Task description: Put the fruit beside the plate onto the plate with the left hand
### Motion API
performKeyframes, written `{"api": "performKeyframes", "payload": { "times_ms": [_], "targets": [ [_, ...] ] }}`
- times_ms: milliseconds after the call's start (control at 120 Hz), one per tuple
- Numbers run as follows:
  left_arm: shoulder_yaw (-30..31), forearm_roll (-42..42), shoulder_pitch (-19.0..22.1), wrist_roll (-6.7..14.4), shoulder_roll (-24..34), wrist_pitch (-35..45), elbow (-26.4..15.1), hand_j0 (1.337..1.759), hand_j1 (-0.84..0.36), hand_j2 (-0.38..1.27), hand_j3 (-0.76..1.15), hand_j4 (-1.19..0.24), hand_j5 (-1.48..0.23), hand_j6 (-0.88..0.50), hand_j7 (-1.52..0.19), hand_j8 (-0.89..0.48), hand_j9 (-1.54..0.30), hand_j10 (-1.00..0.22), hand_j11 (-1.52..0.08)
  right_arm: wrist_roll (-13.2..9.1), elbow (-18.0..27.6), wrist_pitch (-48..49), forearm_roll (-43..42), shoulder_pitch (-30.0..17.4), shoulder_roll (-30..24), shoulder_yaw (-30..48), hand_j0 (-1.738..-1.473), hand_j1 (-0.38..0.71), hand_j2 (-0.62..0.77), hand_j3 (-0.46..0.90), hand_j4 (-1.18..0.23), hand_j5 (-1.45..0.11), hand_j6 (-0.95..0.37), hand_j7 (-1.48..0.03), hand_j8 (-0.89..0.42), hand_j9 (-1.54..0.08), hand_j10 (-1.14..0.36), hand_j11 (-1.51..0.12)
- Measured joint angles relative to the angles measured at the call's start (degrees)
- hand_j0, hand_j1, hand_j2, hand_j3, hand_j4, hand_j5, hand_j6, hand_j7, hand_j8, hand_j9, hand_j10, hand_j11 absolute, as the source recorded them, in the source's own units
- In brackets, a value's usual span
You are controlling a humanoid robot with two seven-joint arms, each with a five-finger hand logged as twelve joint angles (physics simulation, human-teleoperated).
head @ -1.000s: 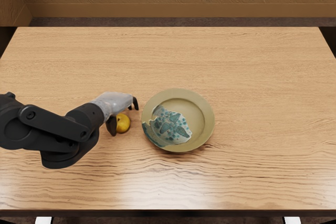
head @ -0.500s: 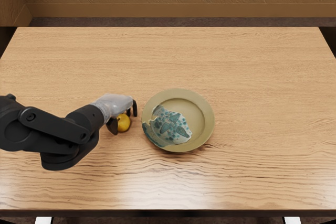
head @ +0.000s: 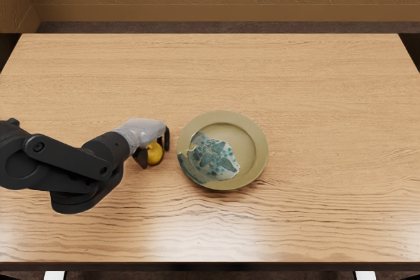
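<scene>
Just left of the plate [head: 254,140], the left hand [head: 146,132] clasps the yellow fruit [head: 155,155].

Plate [head: 257,141] sits near desk [head: 275,63] centre, toward the front. Fruit [head: 155,154] on desk just left of plate, left hand [head: 146,133] closed over it.

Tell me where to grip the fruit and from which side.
Grip the fruit across its round middle, from above and the left, as the left hand does: it is small, and the plate rim sits close on its right.
</scene>
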Motion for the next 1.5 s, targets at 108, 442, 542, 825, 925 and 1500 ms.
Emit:
{"api": "performKeyframes", "payload": {
  "times_ms": [108, 442, 542, 825, 925, 1500],
  "targets": [
    [-0.01, -0.1, 0.0, 0.05, 0.0, -0.01, 0.05, 1.656, -0.31, 0.33, 0.0, -0.62, -0.83, -0.46, -0.83, -0.46, -0.83, -0.63, -0.83, 0.01, 0.0, 0.0, 0.0, 0.01, 0.0, 0.0, -1.658, -0.32, 0.0, 0.0, -0.02, -0.03, -0.02, -0.03, -0.02, -0.03, -0.02, -0.03],
    [-0.07, -0.44, 0.78, 0.79, 0.0, 0.15, 0.16, 1.652, -0.31, 0.39, -0.02, -0.72, -0.88, -0.51, -0.92, -0.48, -0.95, -0.71, -0.95, 0.01, 0.0, 0.0, 0.0, 0.0, 0.0, 0.0, -1.658, -0.32, 0.0, 0.0, -0.02, -0.03, -0.02, -0.03, -0.02, -0.03, -0.02, -0.03],
    [-0.1, -0.13, 1.04, 0.91, 0.0, 0.1, 0.19, 1.653, -0.33, 0.34, 0.17, -0.68, -0.92, -0.46, -0.96, -0.43, -1.0, -0.73, -1.0, 0.02, 0.0, 0.0, 0.0, 0.0, 0.0, 0.0, -1.658, -0.32, 0.0, 0.0, -0.02, -0.03, -0.02, -0.03, -0.02, -0.03, -0.02, -0.03],
    [-0.23, -0.27, 1.23, 0.97, 0.0, -0.17, 0.17, 1.655, -0.46, 0.58, 0.21, -0.53, -1.12, -0.25, -1.12, -0.3, -1.14, -0.7, -1.14, 0.0, 0.0, -0.01, 0.0, 0.0, 0.0, 0.0, -1.658, -0.32, -0.01, 0.0, -0.02, -0.03, -0.02, -0.03, -0.02, -0.03, -0.02, -0.03],
    [-0.24, -0.47, 1.4, 0.9, 0.0, 0.13, 0.19, 1.659, -0.46, 0.53, 0.31, -0.55, -1.1, -0.26, -1.12, -0.29, -1.15, -0.7, -1.16, 0.0, 0.0, 0.0, 0.0, 0.0, 0.0, 0.0, -1.658, -0.32, 0.0, 0.0, -0.02, -0.03, -0.02, -0.03, -0.02, -0.03, -0.02, -0.03],
    [-1.84, -2.59, -0.33, 0.76, 0.73, -0.29, 0.25, 1.651, -0.3, 0.39, 0.03, -0.69, -1.17, -0.37, -1.17, -0.39, -1.2, -0.83, -1.17, 0.0, 0.0, 0.0, 0.0, 0.01, 0.0, 0.0, -1.658, -0.32, 0.0, 0.0, -0.02, -0.03, -0.02, -0.03, -0.02, -0.03, -0.02, -0.03]
  ]
}}
